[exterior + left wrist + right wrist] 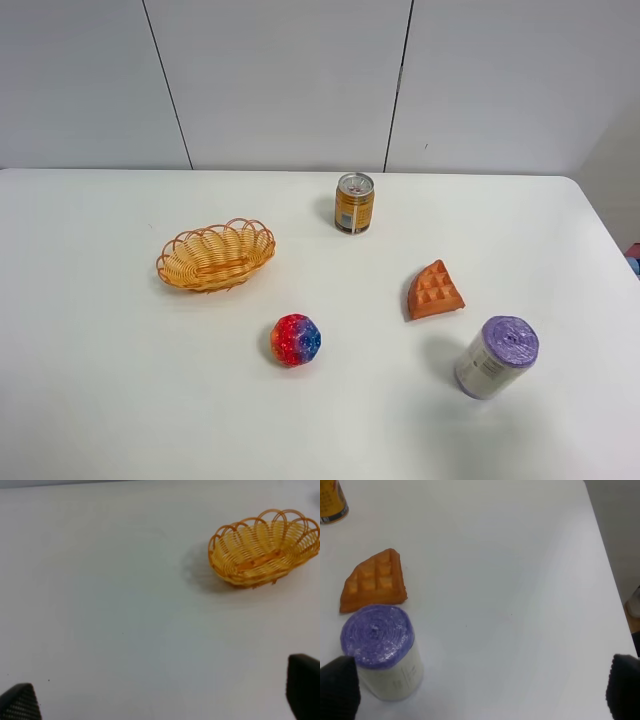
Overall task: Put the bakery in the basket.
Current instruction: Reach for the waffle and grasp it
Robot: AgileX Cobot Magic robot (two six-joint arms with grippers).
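The bakery, an orange-brown waffle wedge (434,291), lies on the white table right of centre, grid face up; it also shows in the right wrist view (373,581). The golden wicker basket (216,255) sits empty at the left-centre and shows in the left wrist view (265,547). Neither gripper appears in the exterior view. My left gripper (162,695) is open and empty, its fingertips (20,702) well short of the basket. My right gripper (482,687) is open and empty, one fingertip (339,687) beside the purple-topped roll.
A white roll with a purple top (497,357) stands just in front of the waffle, also seen in the right wrist view (382,650). A yellow can (354,203) stands at the back centre. A red-blue speckled ball (295,340) lies in front. The table's right edge (607,570) is close.
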